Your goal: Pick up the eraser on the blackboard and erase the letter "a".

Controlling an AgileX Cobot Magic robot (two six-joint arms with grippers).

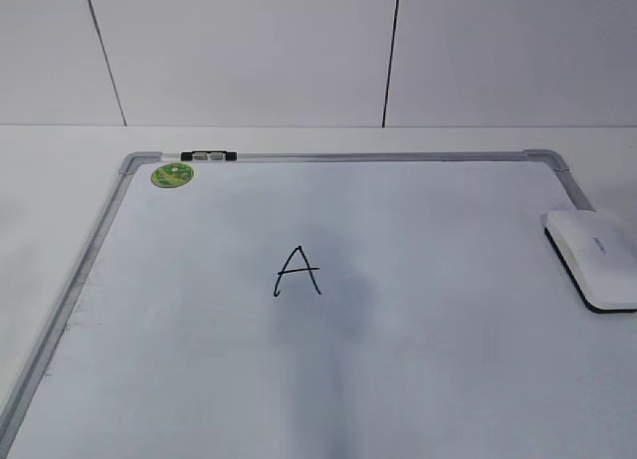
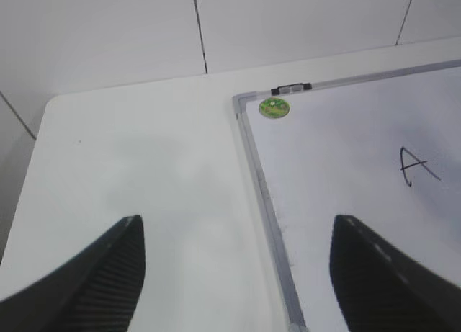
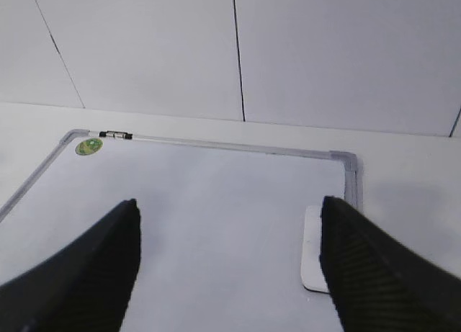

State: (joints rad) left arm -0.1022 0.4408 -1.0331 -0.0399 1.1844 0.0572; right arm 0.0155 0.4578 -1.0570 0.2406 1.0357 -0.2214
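Note:
The blackboard (image 1: pixel 448 240) is a pale dry-erase board with a silver frame, lying flat on the white table. The white eraser (image 1: pixel 592 255) lies on the board's right edge; in the right wrist view (image 3: pixel 313 256) it is partly behind the right finger. A pointed capital "A" (image 1: pixel 298 271) is written mid-board and also shows in the left wrist view (image 2: pixel 416 166). No small cursive "a" is in view. My left gripper (image 2: pixel 238 220) is open and empty over the board's left frame. My right gripper (image 3: pixel 228 201) is open and empty above the board. Neither gripper shows in the exterior view.
A round green magnet (image 1: pixel 172 175) sits in the board's far left corner, next to a black and silver clip (image 1: pixel 209 156) on the frame. A white tiled wall (image 1: pixel 249 51) stands behind the table. White tabletop (image 2: pixel 144 159) lies left of the board.

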